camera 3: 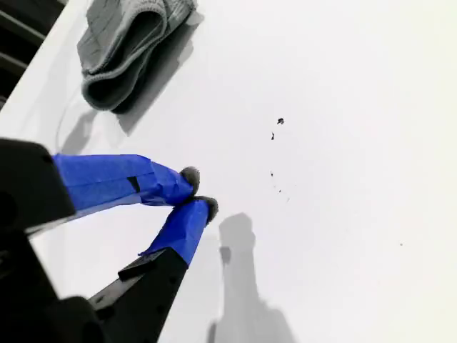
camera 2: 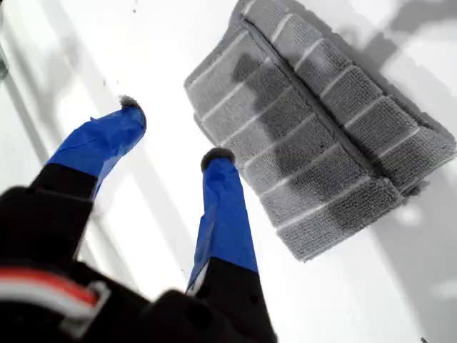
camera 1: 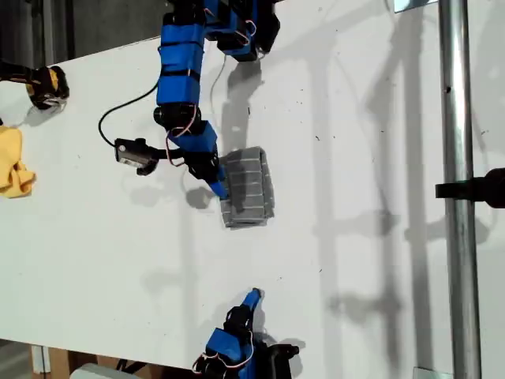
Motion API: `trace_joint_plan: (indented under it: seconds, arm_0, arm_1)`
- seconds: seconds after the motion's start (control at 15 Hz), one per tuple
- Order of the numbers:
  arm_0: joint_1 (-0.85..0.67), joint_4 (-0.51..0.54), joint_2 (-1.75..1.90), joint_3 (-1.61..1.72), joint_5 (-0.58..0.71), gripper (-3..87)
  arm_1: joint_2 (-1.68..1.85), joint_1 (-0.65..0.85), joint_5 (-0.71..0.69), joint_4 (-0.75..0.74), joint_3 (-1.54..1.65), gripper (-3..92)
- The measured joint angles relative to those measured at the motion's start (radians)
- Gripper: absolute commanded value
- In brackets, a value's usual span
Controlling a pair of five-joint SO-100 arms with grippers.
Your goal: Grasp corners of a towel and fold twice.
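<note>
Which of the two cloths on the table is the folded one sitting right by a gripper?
The grey striped towel, folded into a compact stack beside my first gripper. The yellow cloth lies crumpled at the exterior view's left edge, far from both grippers.

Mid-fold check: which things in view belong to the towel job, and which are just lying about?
Job:
towel, folded small
my first gripper, open beside it
my second gripper, shut, empty, apart from it

Lying about:
yellow cloth
black-and-yellow object
metal pole

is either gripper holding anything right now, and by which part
Nothing is held. My first gripper is open beside the folded towel; my second gripper is shut on nothing.
</note>
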Motion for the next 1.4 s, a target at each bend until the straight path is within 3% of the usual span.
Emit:
trace_joint_plan:
  seconds: [0.2,0.4,0.6,0.67,0.8,0.87,1.07,1.4]
  arm_0:
    - [0.0,0.0,0.0,0.0,0.0,2.6]
    - [0.0,-0.018,0.0,0.015,-0.041,2.8]
    - [0.0,-0.034,0.0,0.029,-0.034,2.9]
    - [-0.002,-0.026,0.0,0.029,-0.044,2.9]
    - [-0.049,-0.002,0.0,0.029,-0.129,3.0]
    - [-0.052,0.0,0.0,0.029,-0.072,2.8]
    - [-0.044,0.003,0.0,0.029,0.426,2.4]
    - [-0.048,0.003,0.0,0.029,0.459,2.3]
  arm_1:
    - [0.436,0.031,0.051,-0.064,0.408,7.3]
    - [1.043,0.023,0.215,-0.11,1.026,6.6]
    - [1.586,-0.008,0.319,0.163,1.313,8.6]
    - [1.611,-0.011,0.342,0.207,1.344,15.4]
    - [1.629,-0.025,0.339,0.275,1.416,16.4]
    - [1.641,-0.055,0.307,0.284,1.417,16.4]
    - [1.641,-0.124,0.295,0.284,1.417,16.4]
    - [1.641,-0.149,0.295,0.284,1.417,16.4]
